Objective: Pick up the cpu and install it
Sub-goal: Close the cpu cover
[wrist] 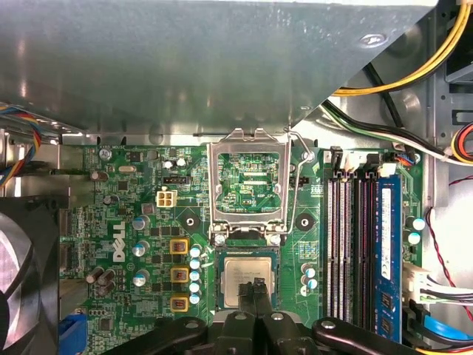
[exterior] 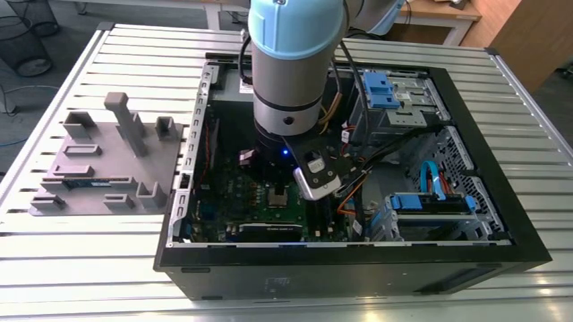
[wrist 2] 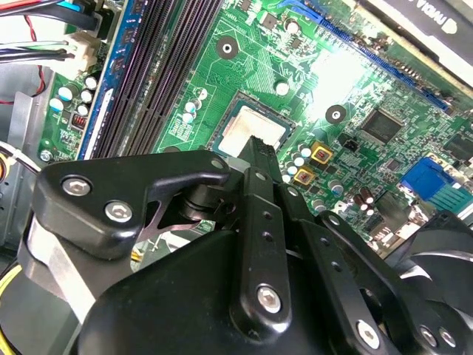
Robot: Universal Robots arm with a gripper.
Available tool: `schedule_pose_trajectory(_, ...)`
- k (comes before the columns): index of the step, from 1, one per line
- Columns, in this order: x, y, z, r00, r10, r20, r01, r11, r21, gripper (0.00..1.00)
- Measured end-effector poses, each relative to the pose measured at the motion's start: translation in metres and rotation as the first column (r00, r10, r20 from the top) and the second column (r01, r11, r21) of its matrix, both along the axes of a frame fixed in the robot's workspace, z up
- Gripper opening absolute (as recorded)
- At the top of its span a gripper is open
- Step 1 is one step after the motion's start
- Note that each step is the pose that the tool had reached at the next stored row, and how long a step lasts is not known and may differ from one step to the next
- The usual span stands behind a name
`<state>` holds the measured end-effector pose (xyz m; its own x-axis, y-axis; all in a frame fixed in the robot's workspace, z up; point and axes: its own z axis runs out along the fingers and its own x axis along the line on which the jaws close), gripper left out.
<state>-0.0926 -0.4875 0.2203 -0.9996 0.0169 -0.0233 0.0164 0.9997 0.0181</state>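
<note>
**Exterior view.** Arm (exterior: 288, 67) down inside open computer case (exterior: 501, 248). Case flat on slatted metal worktop (exterior: 90, 282). Grey tray (exterior: 98, 154) on the worktop, just beside the case at the exterior view's left, with green memory stick (exterior: 90, 182) lying in it. cpu (exterior: 278, 196) flat on the board inside the case, near the arm's lower end and well apart from the tray.

**Second wrist view.** Gripper (wrist 2: 260, 146) closed right down: fingers together in one narrow black tip, no gap to be seen. Nothing clamped between them. Tip over the edge of the cpu (wrist 2: 247, 127) nearest the camera; cannot tell whether touching the silver top or just above it. cpu square in its socket, level with the green motherboard (wrist 2: 355, 81). Black memory slots (wrist 2: 170, 52) alongside, apart from the socket.

**First wrist view.** Socket frame (wrist: 247, 181) standing open, hinged just beside the cpu (wrist: 250, 272). cpu lying flat in the socket, shiny top upward, not lifted. Gripper (wrist: 255, 288) tips pressed side by side with only a thin seam between, overlapping the cpu's near edge. Grips nothing. Blue memory module (wrist: 386, 251) upright in its slot, well apart from the cpu. Yellow cables (wrist: 414, 66) along the case wall. Fan (wrist: 22, 281) at the board's far side from the memory slots.
</note>
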Motion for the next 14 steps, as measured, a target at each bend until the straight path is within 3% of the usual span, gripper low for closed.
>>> schedule_pose_trajectory(7,0.0008,0.0,0.0002,1.0,0.0,-0.0001,0.0,1.0,-0.0001,0.11)
schedule_pose_trajectory(14,0.007,0.0021,-0.0001,1.0,0.0,0.0,0.0,1.0,0.0,0.11)
